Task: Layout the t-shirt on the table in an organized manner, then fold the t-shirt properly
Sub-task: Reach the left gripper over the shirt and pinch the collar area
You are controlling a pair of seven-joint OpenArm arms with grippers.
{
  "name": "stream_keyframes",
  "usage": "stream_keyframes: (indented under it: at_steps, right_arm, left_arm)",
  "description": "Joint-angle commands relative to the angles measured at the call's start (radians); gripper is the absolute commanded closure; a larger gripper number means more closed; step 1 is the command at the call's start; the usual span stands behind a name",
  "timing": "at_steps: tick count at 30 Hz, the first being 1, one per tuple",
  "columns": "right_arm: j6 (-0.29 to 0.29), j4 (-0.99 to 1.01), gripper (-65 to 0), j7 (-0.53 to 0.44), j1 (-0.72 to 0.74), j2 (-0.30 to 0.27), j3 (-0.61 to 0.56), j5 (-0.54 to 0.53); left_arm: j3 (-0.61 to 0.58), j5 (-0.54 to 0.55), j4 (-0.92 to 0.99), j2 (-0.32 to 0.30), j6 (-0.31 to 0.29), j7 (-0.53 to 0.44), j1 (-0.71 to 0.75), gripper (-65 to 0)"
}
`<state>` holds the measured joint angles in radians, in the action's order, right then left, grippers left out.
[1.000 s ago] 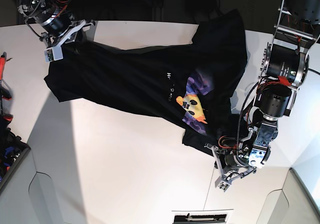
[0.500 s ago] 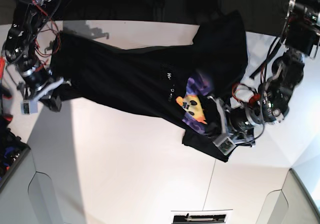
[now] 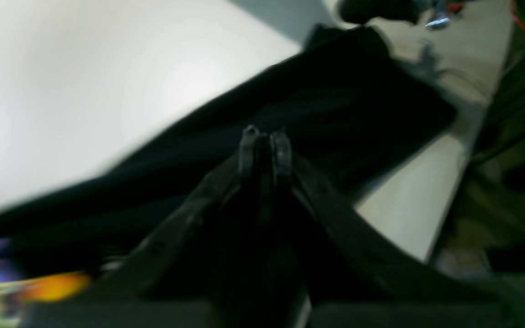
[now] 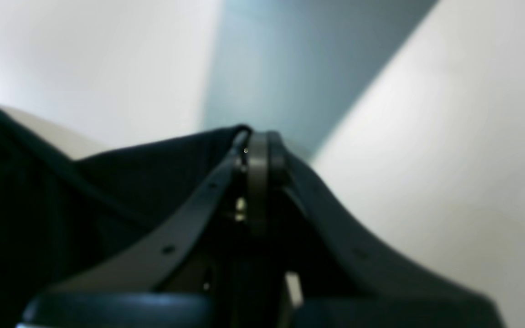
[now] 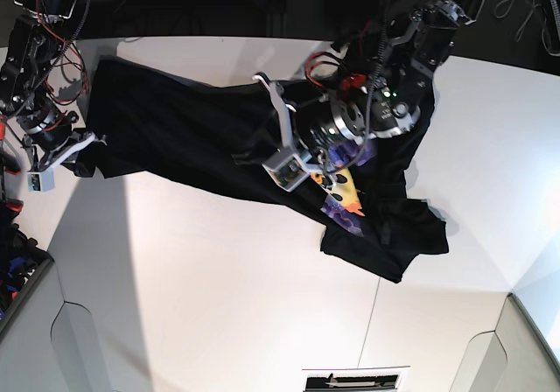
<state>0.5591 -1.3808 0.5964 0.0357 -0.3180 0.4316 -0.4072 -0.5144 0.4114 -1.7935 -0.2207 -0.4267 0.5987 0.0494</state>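
Black shirt (image 5: pixel 201 143) is sprawled crooked on the white table (image 5: pixel 219 287), with the left gripper (image 3: pixel 265 136) empty above its mid-body and the right gripper (image 4: pixel 255 141) at its edge, so I'd tension evenly, sliding low to avoid bunching.

Black arms, seemingly red-wired

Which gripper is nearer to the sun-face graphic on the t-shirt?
Left. The left gripper is over the middle of the t-shirt, just beside the sun-face graphic. The right gripper is at the shirt's far edge, across the garment from the graphic.
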Motion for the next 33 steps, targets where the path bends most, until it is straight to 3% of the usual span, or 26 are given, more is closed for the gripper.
stream_keyframes:
  at_steps: [1,11,22,24,29,33]
  right_arm:
    - [0.007,-0.014,0.0,-0.012,0.003,-0.005,0.004,-0.013]
    - [0.007,0.001,0.0,-0.017,0.003,0.024,-0.022,0.019]
    - [0.007,0.111,0.0,-0.027,0.014,0.024,-0.022,0.021]
    - [0.007,0.111,0.0,-0.027,0.013,0.024,-0.022,0.018]
    - [0.021,0.108,0.0,-0.027,0.015,0.027,-0.022,-0.087]
    - [0.021,0.108,0.0,-0.023,0.019,0.041,-0.022,-0.090]
  left_arm:
    - [-0.026,0.006,0.011,0.014,-0.004,-0.012,-0.003,-4.6]
    - [-0.252,-0.107,0.099,0.139,-0.003,-0.017,0.041,-4.6]
    - [-0.256,-0.188,0.179,0.214,0.000,-0.057,0.047,-4.6]
    - [-0.256,-0.208,0.179,0.224,0.027,-0.061,0.042,-4.6]
    - [-0.256,-0.219,0.179,0.226,0.042,-0.079,-0.002,-4.6]
    - [-0.256,-0.228,0.180,0.226,0.042,-0.080,-0.048,-4.6]
